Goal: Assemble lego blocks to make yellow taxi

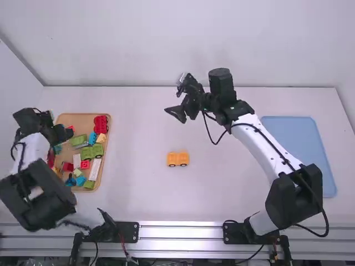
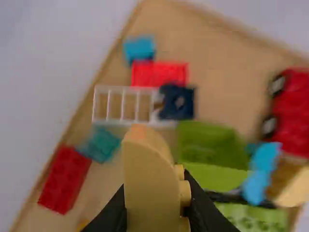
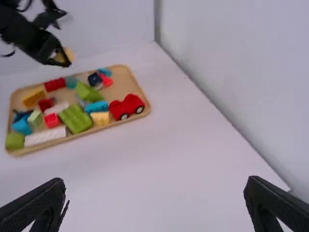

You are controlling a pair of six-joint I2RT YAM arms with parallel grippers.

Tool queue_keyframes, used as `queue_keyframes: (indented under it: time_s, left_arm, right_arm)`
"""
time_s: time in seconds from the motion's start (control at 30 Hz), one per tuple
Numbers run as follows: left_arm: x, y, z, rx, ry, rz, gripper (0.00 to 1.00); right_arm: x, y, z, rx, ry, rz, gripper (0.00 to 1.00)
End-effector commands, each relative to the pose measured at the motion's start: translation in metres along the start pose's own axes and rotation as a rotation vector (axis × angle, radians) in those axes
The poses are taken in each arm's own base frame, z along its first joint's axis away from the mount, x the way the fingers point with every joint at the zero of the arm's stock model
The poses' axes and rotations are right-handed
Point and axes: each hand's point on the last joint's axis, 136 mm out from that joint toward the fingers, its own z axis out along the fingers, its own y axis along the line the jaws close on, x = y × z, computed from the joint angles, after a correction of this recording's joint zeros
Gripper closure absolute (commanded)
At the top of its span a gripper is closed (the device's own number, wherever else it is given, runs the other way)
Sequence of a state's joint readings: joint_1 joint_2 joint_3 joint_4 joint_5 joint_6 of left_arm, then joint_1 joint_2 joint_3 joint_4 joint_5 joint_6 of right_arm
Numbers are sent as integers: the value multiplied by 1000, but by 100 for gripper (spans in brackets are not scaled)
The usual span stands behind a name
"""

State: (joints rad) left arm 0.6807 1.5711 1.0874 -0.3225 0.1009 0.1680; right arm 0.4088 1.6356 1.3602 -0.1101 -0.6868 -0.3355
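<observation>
Evidently left tool (image 2: 154, 193) clamps yellow block (image 2: 148, 176), probably taxi top
Right tool (image 3: 155, 186) is apart; orange base (image 1: 178, 159) stands wheels-down, presumably for stacking

Left gripper (image 1: 65, 133): block (image 2: 149, 181) between fingers; tray (image 1: 83, 118) below, other blocks (image 3: 76, 119) in it. Relative to right gripper (image 1: 183, 115): tray well apart, left; car base (image 1: 178, 159) nearer arm bases; board (image 1: 299, 149) right, nearer bases.

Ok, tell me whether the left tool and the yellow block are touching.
Touching: the left wrist view shows the left tool gripping the yellow block, one finger against each side.
</observation>
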Motion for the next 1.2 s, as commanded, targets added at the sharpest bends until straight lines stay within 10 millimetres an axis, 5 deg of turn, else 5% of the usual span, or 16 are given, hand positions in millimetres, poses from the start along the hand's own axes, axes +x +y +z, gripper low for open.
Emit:
queue_keyframes:
  time_s: [0.0,0.2,0.23,0.4,0.77,1.0,1.17]
  left_arm:
    - [-7,-45,-30,64,-110,114,94]
    - [-12,-148,-93,287,-428,383,86]
    - [-6,-179,-111,381,-507,451,86]
    - [22,-246,-142,591,-617,574,80]
    - [44,-342,-153,853,-708,658,79]
    - [42,-379,-157,971,-754,586,81]
    - [43,-401,-160,1035,-747,592,85]
  right_arm:
    - [-9,-13,1,22,-28,125,1]
    - [-5,-29,8,-6,-71,239,1]
    - [-4,-26,9,-70,-90,251,1]
    - [2,-14,8,-238,-119,278,2]
    - [12,-5,18,-266,-83,332,9]
    - [21,-5,21,-265,-88,352,21]
    - [25,0,27,-271,-136,371,19]
